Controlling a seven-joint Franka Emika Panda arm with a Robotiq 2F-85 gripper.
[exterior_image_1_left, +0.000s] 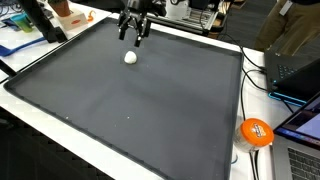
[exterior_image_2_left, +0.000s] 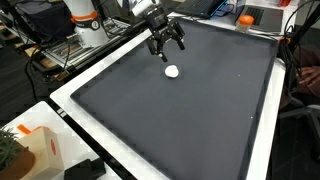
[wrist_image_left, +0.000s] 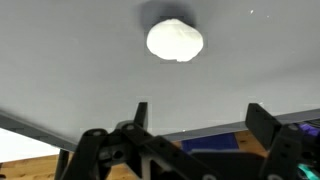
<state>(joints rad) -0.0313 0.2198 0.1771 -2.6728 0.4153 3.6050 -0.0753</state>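
A: Quick one, wrist view first. What's the gripper (wrist_image_left: 200, 125) doing?

B: Jaws spread wide, nothing btwn them. Its fingers (wrist_image_left: 262, 122) show at the bottom of the frame, w/ bare gray mat (wrist_image_left: 60, 60) beyond.

A: And the white ball (wrist_image_left: 175, 40)?

B: Ahead of the fingertips, clearly apart, no contact. It's a touch off the midline, not dead centre.

A: Exterior views agree?

B: Yep. In both exterior views the gripper (exterior_image_1_left: 134, 38) hangs tips-down over the mat (exterior_image_2_left: 200, 120), near one edge. The ball (exterior_image_1_left: 130, 57) lies on the mat just beside and below the tips – close, but there's a gap.

A: Why jaws that wide?

B: My read only: it leaves clearance either side of a round thing that rolls at a nudge. The ball rests alone on flat mat, so it sits put and is open from all sides.

A: Anything further out?

B: An orange-lidded jar (exterior_image_1_left: 257, 131) off the mat by a corner, well apart. Also a cardboard box (exterior_image_2_left: 40, 150) beyond the mat's opposite end. Neither is near the gripper.
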